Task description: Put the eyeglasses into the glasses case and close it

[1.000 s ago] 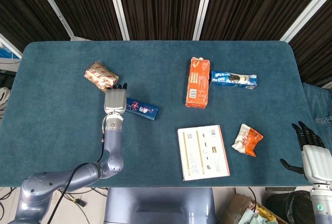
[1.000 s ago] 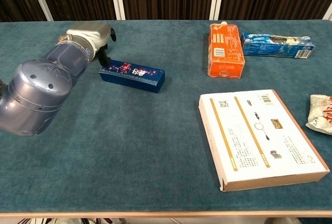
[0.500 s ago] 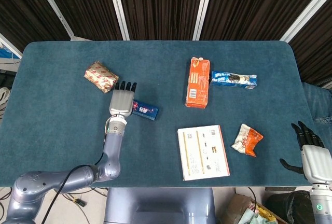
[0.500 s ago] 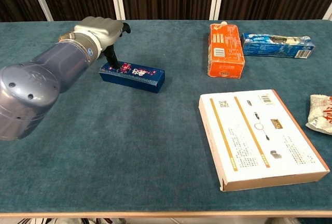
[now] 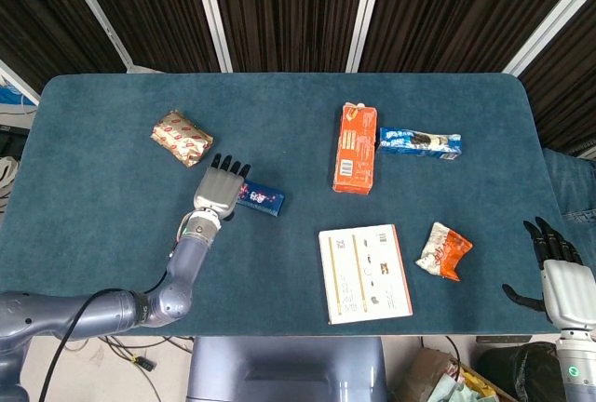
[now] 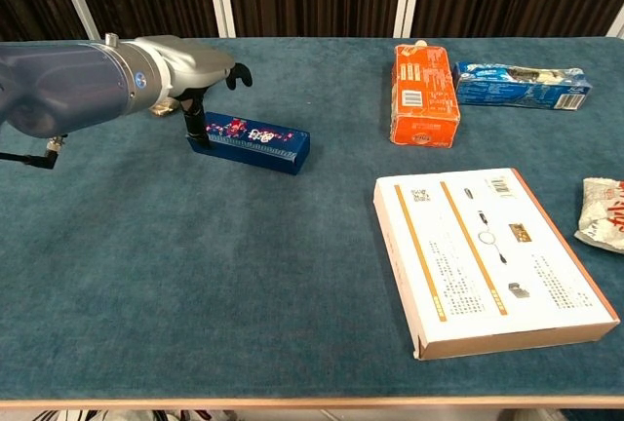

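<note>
- Two hands show: the left hand (image 5: 220, 190) hovers over the near-left end of a dark blue box (image 6: 252, 142), and the right hand (image 5: 556, 267) hangs off the table's right edge, well apart from everything.
- Left hand's fingers are spread, tips pointing away from the robot; in the chest view its thumb reaches down to the box's left end, but I cannot tell whether it touches. It holds nothing that I can see.
- Right hand's fingers are apart and empty.
- Neither eyeglasses nor an obvious glasses case can be picked out in either view. The long blue box is my best guess for the case, given that the hand goes to it, but its printed lid looks more like packaging; I cannot tell.
- By that reading the task is at its very start: reaching for the case, nothing opened, nothing stowed.
- Next move, as I judge it, calls for settling the fingers across the box's narrow width and steadying it before any lid is worked.
- Other things on the blue table (image 5: 112, 225): a foil packet (image 5: 182, 137), an orange carton (image 5: 355, 148), a blue-white wrapper (image 5: 420, 142), a flat white box (image 5: 365, 273), a red-white pouch (image 5: 444, 250).
- Chest view cuts off the pouch and omits the right hand altogether.
</note>
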You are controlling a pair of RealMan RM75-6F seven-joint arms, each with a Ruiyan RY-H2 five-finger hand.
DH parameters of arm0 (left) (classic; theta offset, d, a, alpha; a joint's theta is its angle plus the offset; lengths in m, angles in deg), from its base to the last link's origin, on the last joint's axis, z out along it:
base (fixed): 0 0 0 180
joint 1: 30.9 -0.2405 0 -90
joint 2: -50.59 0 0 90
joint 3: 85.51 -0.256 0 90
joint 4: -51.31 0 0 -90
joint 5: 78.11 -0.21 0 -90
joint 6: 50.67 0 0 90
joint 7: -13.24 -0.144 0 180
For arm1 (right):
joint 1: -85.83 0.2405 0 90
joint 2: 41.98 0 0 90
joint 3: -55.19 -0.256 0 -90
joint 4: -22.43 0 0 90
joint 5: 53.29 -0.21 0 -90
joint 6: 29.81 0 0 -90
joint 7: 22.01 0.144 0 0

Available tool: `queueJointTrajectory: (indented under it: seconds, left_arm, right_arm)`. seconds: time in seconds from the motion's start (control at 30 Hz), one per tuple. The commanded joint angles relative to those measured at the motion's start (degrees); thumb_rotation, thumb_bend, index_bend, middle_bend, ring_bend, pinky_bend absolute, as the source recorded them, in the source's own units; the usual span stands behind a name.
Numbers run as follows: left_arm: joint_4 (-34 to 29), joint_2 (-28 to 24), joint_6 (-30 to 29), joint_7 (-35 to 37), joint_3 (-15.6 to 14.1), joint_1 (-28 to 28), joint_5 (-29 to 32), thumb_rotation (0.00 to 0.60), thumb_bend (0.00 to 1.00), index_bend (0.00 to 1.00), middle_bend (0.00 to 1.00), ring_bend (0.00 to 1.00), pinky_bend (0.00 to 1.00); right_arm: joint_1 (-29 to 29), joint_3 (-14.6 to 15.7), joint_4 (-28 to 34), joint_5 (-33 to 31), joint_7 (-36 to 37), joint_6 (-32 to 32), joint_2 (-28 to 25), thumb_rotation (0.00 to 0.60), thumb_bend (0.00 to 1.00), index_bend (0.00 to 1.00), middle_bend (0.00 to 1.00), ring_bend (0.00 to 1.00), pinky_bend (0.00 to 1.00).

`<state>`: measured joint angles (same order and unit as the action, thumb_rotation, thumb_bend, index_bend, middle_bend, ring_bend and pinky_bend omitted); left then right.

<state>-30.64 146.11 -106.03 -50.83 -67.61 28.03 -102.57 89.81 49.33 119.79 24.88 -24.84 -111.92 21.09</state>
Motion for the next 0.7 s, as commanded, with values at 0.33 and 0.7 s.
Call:
queueJointTrajectory:
  seconds: [0.33, 0.7]
  left_arm:
    - [7.6, 3.7, 4.5, 7.1, -3.6, 1.7, -5.7, 0.6, 0.19, 0.1, 0.16, 0.07, 0.1]
    - [13.4, 7.7, 3.5, 10.4, -5.3, 2.3, -8.4, 0.6, 0.22, 0.11, 0.22, 0.13, 0.18]
  right_arm:
    - [-0.1, -0.1, 0.1, -0.2, -0.1, 0.0, -0.1, 0.6, 0.24, 0.07, 0.05, 0.11, 0.16]
    - [-0.1, 0.0, 0.1, -0.2, -0.1, 0.0, -0.1, 0.6, 0.24, 0.07, 0.05, 0.11, 0.16]
